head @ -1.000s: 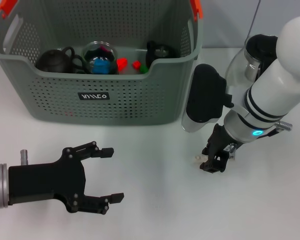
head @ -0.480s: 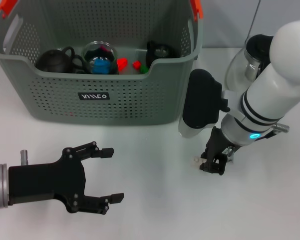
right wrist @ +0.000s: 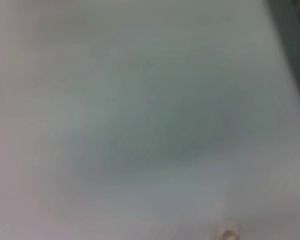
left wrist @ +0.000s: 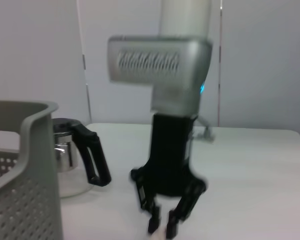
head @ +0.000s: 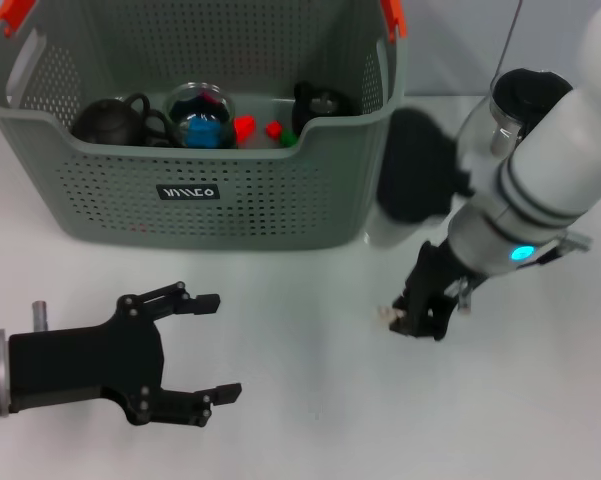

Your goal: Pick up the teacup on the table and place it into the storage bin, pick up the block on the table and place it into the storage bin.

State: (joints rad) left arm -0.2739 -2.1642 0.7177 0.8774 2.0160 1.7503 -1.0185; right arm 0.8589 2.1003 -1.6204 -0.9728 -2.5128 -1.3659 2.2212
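The right gripper (head: 412, 322), fingers slightly parted, holds a small pale block (head: 385, 315) between its tips and is lifting it. Storage bin (head: 230, 215) stands behind; left gripper (head: 212, 345) waits spread.

Right pincer (head: 412, 322) shifted slightly left and up off the bench (head: 310, 400), small pale block (head: 386, 314) now held between its tips. Left pincer (head: 216, 345) drew back a little.
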